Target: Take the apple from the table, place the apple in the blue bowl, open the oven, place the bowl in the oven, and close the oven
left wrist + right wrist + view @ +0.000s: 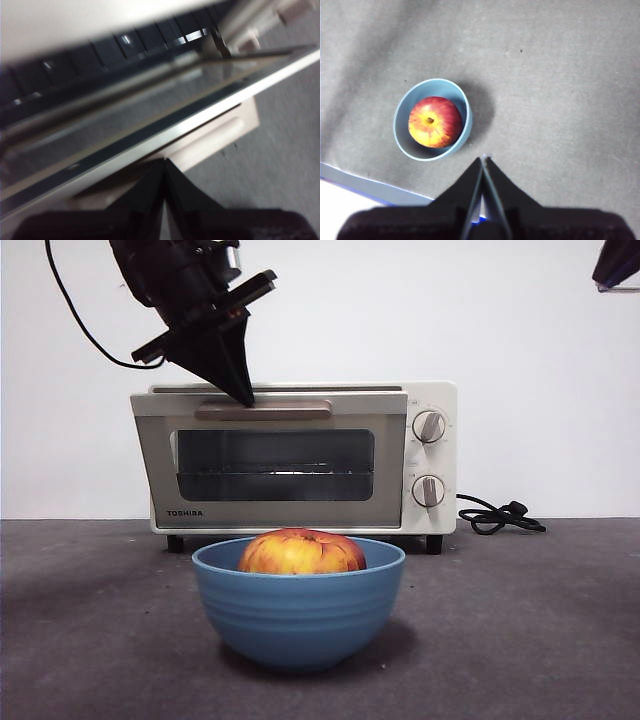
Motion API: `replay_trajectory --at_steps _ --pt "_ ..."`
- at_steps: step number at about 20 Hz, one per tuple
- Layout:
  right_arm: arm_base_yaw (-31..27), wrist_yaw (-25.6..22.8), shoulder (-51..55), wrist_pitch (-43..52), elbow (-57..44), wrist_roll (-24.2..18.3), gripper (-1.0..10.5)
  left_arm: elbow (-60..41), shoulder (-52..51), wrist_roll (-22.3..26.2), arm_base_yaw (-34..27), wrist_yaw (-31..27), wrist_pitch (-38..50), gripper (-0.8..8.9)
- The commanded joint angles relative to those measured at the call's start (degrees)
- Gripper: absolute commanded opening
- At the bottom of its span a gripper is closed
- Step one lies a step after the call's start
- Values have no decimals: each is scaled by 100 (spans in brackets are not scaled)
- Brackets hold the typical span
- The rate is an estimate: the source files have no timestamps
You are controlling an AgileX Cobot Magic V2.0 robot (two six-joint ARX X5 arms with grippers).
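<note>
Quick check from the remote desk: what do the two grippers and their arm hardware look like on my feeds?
Both grippers are matte black, with two jaws tapering to a narrow wedge. The left gripper hangs from a bulky black wrist housing with a metallic silver part at its top, flat black bars jutting sideways, and a thin black cable looping away. The right gripper has the same black triangular jaws; a pale sliver shows along their meeting edges.

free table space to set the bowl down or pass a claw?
Bare dark grey table on both sides of the ridged blue bowl holding the red-yellow apple. Crowded: the strip between bowl and cream toaster oven, and its handle, where the left claw sits.
</note>
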State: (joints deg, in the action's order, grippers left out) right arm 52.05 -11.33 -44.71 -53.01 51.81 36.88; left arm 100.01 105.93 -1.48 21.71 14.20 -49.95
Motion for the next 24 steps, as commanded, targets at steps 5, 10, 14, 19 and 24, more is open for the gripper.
replay_trajectory --at_steps 5,10,14,19,24 --pt "2 66 -2 39 -66 -96 -7 -179 278 103 256 -525 -133 -6" --pt "0 46 -2 37 -66 -280 -7 -181 254 42 422 -667 -267 -6" --pt "0 44 0 37 -66 -367 -7 -208 227 11 529 -809 -273 -6" --pt "0 -26 -2 37 -63 -520 -7 -369 173 -101 603 -848 -219 -6" --pt "0 -363 -2 39 -63 -719 -7 -798 -120 -201 603 -977 -17 -6"
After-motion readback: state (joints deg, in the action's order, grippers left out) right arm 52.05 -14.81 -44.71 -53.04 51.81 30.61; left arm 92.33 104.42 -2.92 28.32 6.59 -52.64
